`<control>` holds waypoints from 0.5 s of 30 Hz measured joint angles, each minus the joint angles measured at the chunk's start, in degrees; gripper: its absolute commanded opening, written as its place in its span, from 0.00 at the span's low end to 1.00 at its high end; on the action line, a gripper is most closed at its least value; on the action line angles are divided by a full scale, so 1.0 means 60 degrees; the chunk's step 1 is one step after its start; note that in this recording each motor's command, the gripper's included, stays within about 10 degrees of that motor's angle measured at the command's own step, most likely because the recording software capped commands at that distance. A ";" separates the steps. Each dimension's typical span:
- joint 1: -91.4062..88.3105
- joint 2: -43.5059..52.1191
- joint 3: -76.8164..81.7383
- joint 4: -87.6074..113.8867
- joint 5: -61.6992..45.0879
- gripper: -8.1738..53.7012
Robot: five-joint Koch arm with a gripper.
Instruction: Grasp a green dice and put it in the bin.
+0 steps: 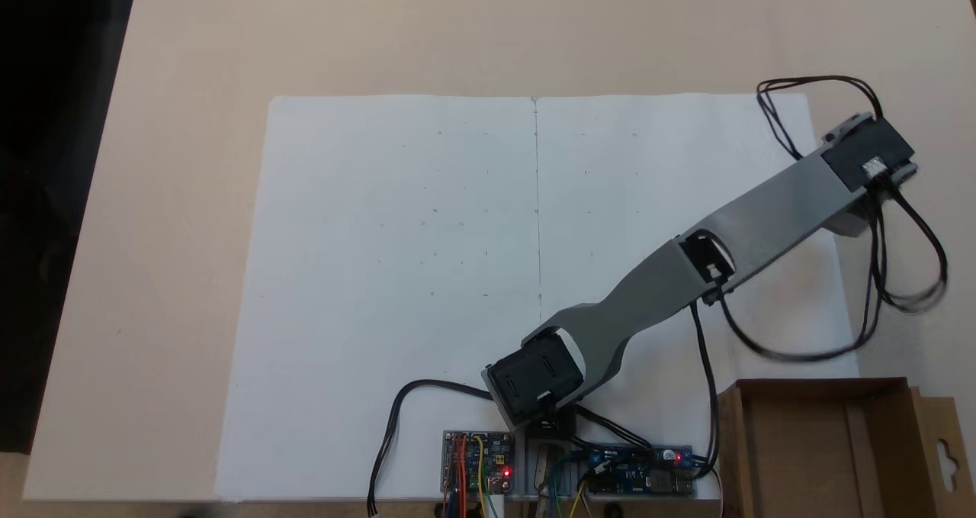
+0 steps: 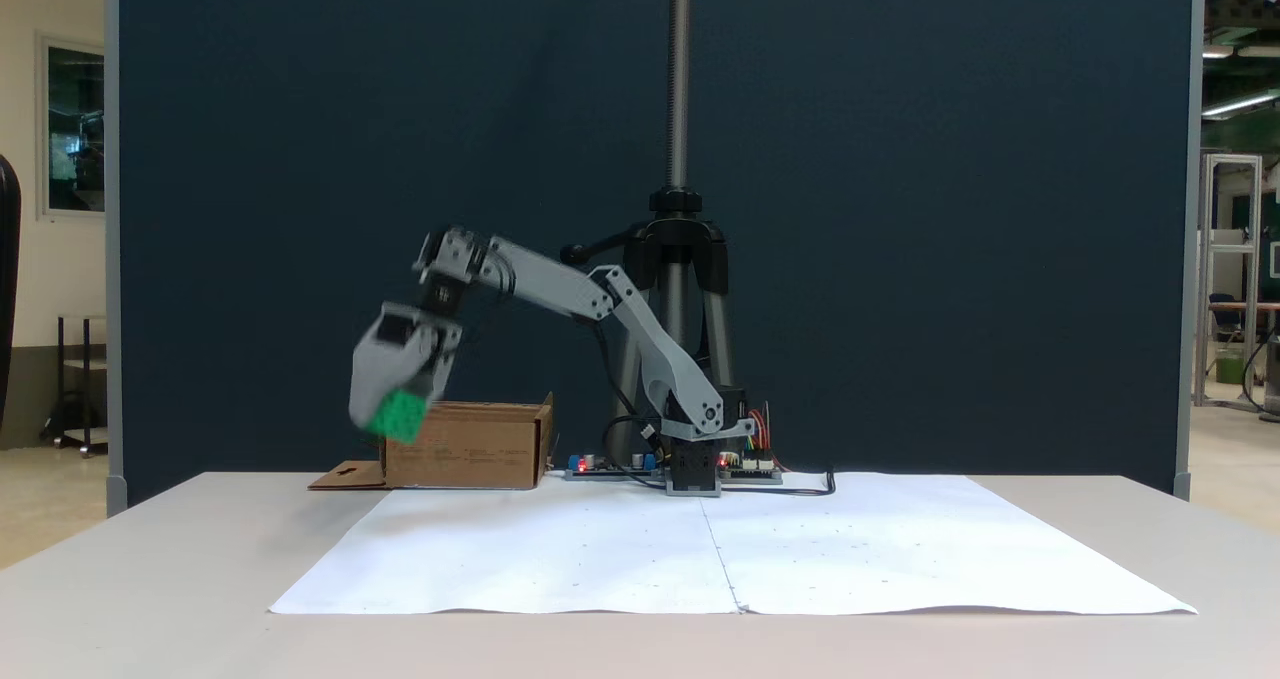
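My gripper (image 2: 395,421) is clamped on the green dice (image 2: 398,415), carried in the air, well clear of the tabletop (image 2: 180,549).

Key relation: in the fixed view from the front, the dice hangs at the left end of the bin (image 2: 470,446), about level with its top edge, overlapping its left corner in the picture. Depth isn't readable from there.

The fixed view from above settles that: my wrist (image 1: 869,159) sits at the right edge of the frame, while the bin (image 1: 808,457) is at lower right, well apart from it. So I judge the dice isn't over the bin yet; the bin lies down-frame from my wrist, toward my base (image 1: 534,384).

From above, my own links hide what I'm holding.

Dice is a cube, so no long axis to align.
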 measured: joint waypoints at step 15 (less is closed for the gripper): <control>0.5420 0.2578 -0.0249 0.2256 0.0000 0.32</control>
